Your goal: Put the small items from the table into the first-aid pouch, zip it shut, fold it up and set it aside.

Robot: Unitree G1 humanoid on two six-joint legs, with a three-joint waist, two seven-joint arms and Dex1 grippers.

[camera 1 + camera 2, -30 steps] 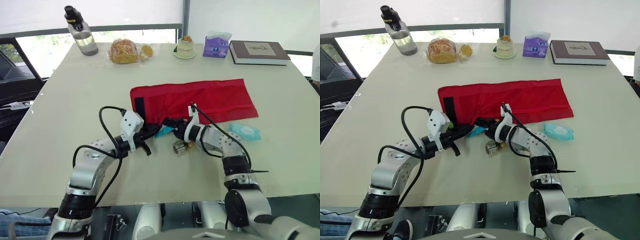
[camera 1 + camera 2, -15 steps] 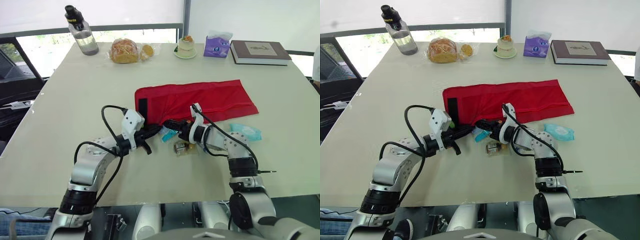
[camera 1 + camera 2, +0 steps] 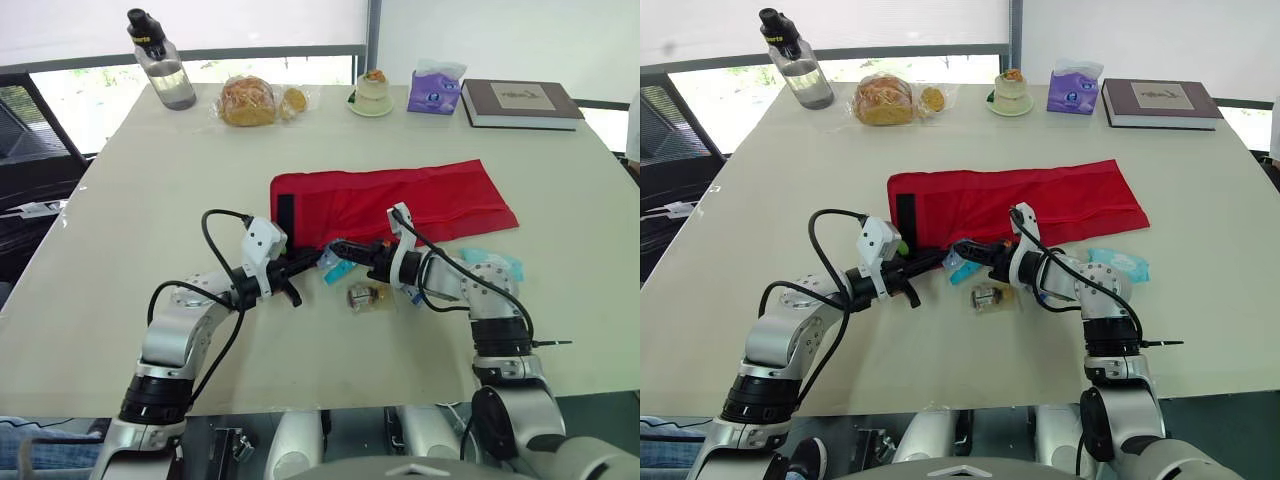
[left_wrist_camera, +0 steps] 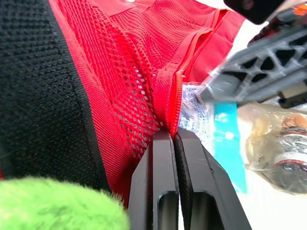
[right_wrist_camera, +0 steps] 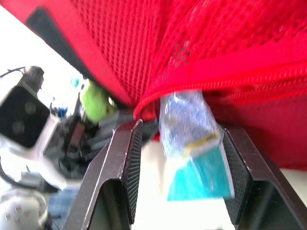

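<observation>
1 red pouch (image 3: 400, 200) lay unfolded on the table (image 3: 150, 180) in the head views, a wrapped roll (image 3: 366, 297) near its front edge. In the left wrist view, the left gripper (image 4: 173, 136) was pinched tight on the pouch's mesh edge. In the right wrist view, the right gripper (image 5: 181, 125) stood wide, a blue packet (image 5: 192, 143) between its fingers at the pouch's mouth.
</observation>
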